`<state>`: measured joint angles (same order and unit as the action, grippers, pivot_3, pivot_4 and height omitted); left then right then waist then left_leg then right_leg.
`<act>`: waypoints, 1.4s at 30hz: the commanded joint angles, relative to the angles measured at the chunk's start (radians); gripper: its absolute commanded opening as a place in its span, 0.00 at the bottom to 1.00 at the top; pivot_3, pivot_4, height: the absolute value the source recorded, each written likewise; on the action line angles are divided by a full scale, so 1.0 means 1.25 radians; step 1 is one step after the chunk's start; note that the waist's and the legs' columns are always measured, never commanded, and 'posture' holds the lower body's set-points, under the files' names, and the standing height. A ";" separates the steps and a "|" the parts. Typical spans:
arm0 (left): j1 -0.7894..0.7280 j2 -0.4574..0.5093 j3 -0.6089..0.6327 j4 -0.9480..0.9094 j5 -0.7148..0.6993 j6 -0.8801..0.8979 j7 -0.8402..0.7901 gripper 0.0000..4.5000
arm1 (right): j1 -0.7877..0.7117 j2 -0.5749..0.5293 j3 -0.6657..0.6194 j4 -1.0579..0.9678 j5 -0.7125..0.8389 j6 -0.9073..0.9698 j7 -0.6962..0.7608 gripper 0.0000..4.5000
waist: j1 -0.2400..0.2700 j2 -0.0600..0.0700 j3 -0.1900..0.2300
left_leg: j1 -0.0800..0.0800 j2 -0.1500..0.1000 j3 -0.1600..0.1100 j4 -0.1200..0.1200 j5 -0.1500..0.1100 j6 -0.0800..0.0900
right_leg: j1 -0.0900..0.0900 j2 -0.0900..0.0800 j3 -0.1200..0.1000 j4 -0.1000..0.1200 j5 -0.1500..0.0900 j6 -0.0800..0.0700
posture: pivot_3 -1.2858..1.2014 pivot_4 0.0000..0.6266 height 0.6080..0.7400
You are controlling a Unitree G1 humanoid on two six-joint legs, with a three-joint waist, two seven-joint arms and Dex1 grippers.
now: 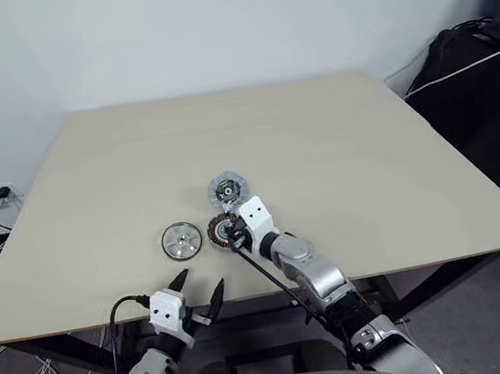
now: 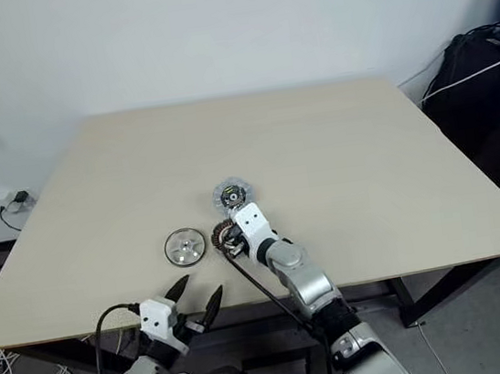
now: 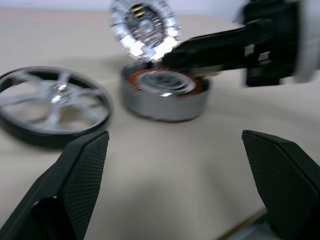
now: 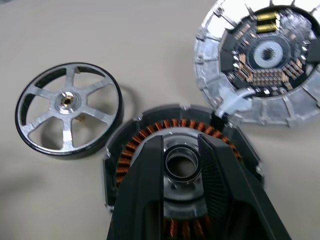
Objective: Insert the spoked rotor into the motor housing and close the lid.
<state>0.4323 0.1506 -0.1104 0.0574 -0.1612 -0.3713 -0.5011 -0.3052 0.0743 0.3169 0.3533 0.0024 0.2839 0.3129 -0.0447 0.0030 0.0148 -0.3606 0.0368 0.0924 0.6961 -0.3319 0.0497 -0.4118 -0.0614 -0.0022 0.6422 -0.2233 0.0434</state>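
Right wrist view: the right hand [image 4: 182,165] pinches the motor housing's [image 4: 150,140] centre ring; jostling could knock the lid [image 4: 260,65] touching it. Spoked rotor [image 4: 67,115] lies beside; left hand [image 1: 200,295] spread.

The surface [image 1: 338,157] was pale beige. The spoked rotor [image 4: 68,108] was silver with a black rim. The motor housing [image 4: 150,135] showed copper windings. The lid [image 4: 260,65] was silver, ribbed, dark-centred.
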 commanded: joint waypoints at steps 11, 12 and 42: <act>0.077 0.011 -0.058 -0.195 0.026 0.075 0.046 1.00 | -0.072 0.033 -0.011 0.099 -0.011 -0.064 0.007 0.15 | -0.003 0.001 0.001 | 0.000 0.000 0.000 0.000 0.000 0.000 | 0.000 0.000 0.000 0.000 0.000 0.000 | 0.52 0.00 1.00; 0.074 0.012 -0.057 -0.193 0.025 0.077 0.047 1.00 | -0.075 0.034 -0.012 0.104 -0.012 -0.066 0.007 0.15 | -0.003 0.001 0.001 | 0.000 0.000 0.000 0.000 0.000 0.000 | 0.000 0.000 0.000 0.000 0.000 0.000 | 0.52 0.00 1.00; -0.060 0.017 0.000 -0.007 -0.023 0.046 -0.001 1.00 | -0.076 0.038 -0.029 0.104 -0.011 -0.076 0.034 0.86 | -0.014 0.001 0.000 | 0.000 0.000 0.000 0.000 0.001 -0.001 | 0.000 0.000 0.000 0.001 0.001 0.001 | 0.52 0.00 1.00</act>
<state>0.3664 0.1691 -0.1231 0.0484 -0.1773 -0.2783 -0.4910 -0.3896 0.1104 0.2848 0.5353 -0.0241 0.2017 0.3438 -0.0626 0.0039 0.0153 -0.3607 0.0366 0.0920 0.6959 -0.3311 0.0484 -0.4119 -0.0609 -0.0023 0.6428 -0.2227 0.0445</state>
